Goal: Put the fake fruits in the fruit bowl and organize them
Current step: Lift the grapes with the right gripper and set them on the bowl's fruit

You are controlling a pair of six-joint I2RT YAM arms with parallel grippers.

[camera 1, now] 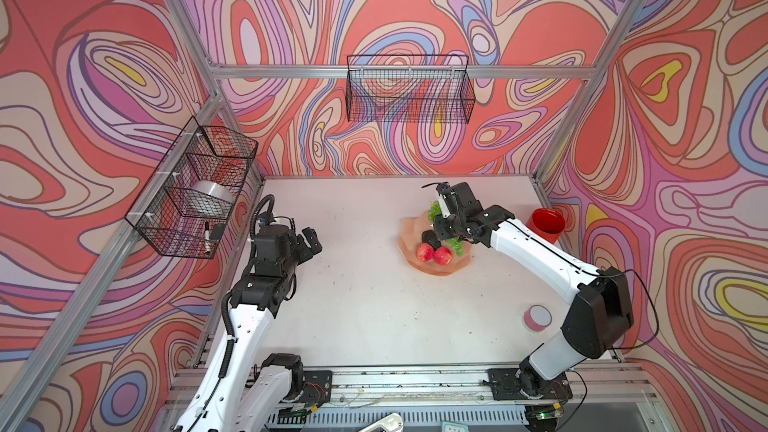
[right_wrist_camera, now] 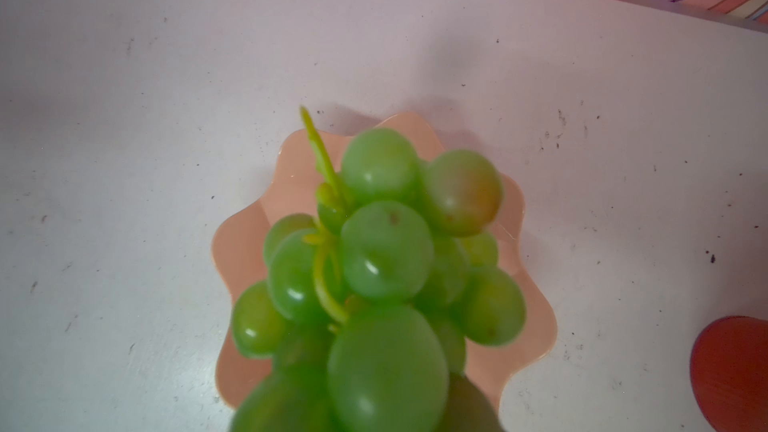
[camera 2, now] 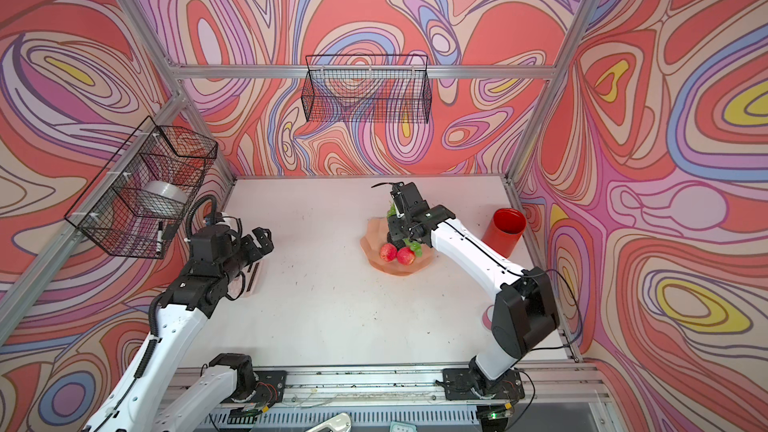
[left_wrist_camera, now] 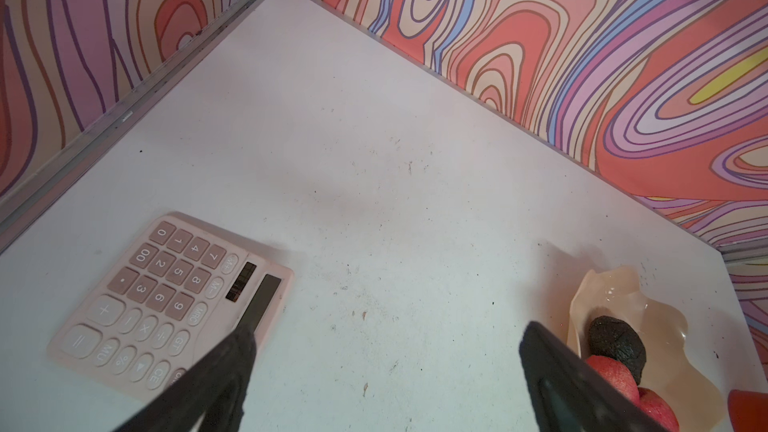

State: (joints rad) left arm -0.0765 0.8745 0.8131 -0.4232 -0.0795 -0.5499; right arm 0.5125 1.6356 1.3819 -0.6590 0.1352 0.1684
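Right gripper [camera 1: 444,233] clamped grapes [right_wrist_camera: 386,251] above fruit bowl [right_wrist_camera: 243,251] (apples [camera 1: 424,252], avocado [camera 1: 428,238] already inside). Last placement; next needed gentle lowering, then release. Left gripper [left_wrist_camera: 386,342] stood wide open.

Robotics lab cell: aluminium framing [camera 1: 270,72] boxes in a white desk [camera 1: 374,305] (swirl-printed walls [camera 1: 83,76] all round), two robot arms [camera 1: 536,251] mounted at the lower edge.

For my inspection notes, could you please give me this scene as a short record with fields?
Bowl: peach-pink fruit bowl, on white table
In bowl: two red apples, dark avocado
Right gripper: shut on green grapes, over bowl
Left gripper: open, empty, near pink calculator
Also on table: red cup, pink tape roll
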